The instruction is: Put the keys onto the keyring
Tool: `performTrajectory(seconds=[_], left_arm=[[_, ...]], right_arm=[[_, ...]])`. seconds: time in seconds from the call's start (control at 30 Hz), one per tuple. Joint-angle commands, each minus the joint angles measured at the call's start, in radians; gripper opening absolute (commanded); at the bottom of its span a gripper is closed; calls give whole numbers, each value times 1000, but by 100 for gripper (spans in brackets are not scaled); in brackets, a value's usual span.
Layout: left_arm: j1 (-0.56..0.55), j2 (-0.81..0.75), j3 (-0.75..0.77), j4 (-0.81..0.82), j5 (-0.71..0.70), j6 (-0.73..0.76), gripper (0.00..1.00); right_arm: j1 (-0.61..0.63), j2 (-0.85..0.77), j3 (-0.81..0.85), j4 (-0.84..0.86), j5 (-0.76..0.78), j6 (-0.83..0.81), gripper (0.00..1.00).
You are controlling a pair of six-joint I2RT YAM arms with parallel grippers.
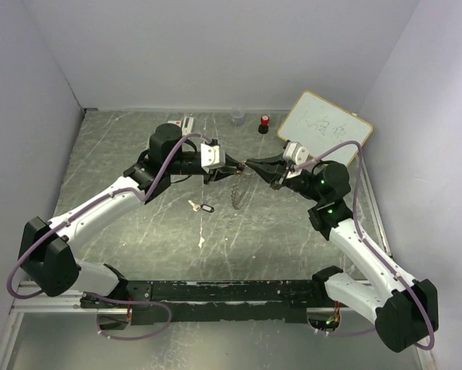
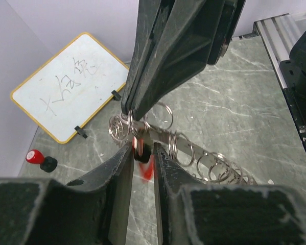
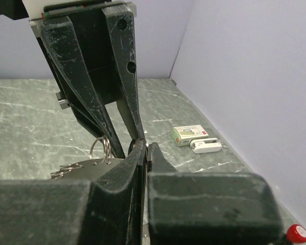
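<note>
My two grippers meet tip to tip above the middle of the table. The right gripper (image 1: 251, 164) (image 2: 131, 113) (image 3: 145, 148) is shut on the keyring (image 2: 191, 153) (image 3: 81, 167), a metal piece strung with several split rings that hangs down (image 1: 236, 193). The left gripper (image 1: 234, 166) (image 2: 142, 149) stands slightly open. The red-headed key (image 2: 144, 161) sits blurred between its fingertips, right under the ring that the right fingers pinch. The black-tagged key (image 1: 203, 206) lies on the table, below and left of the grippers.
A whiteboard (image 1: 324, 128) (image 2: 66, 92) leans at the back right. Beside it is a red-topped black cylinder (image 1: 264, 122) (image 2: 41, 159) and a small grey cup (image 1: 237, 117). A small green and white box (image 3: 189, 135) and a white item (image 3: 206, 146) lie by the back wall.
</note>
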Motion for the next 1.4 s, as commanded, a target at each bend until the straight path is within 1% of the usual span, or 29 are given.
performTrajectory(seconds=[0.0,0.17,0.3,0.5,0.7,0.77,0.8,0.83,0.87,0.9,0.93,1.13,1.3,1.37], left_arm=[[-14,-35,-3,75,38,-12,32],[-14,-56,-16,55,-82,-16,41],[-14,-79,-54,103,-73,-24,46],[-15,-34,-13,61,-38,-10,45],[-14,-20,-8,67,-17,-14,45],[-14,-14,-3,62,-17,-11,43],[-14,-13,-1,61,-16,-10,39],[-15,-12,0,64,-19,-12,32],[-14,-11,3,63,-21,-13,25],[-15,-11,6,62,-23,-13,14],[-14,-10,9,59,-27,-15,8],[-14,-24,5,42,-50,-6,7],[-14,-59,-10,42,-159,-18,7],[-15,-71,-7,39,-180,-19,7]], right_arm=[[2,11,35,9,-2,-2,0],[2,-6,28,-12,-10,-25,0],[0,-14,22,-29,-17,-45,0],[-1,-19,27,-36,-33,-45,0],[-1,-19,32,-41,-42,-49,0],[-1,-18,32,-41,-44,-50,0],[-1,-18,31,-40,-44,-48,0],[0,-18,30,-38,-45,-48,0],[-1,-18,29,-38,-44,-48,0],[-1,-18,27,-39,-44,-48,0],[-1,-20,27,-39,-42,-49,0],[-1,-28,28,-67,-11,-59,0],[-3,-44,28,-109,27,-73,0],[-3,-49,25,-121,33,-76,0]])
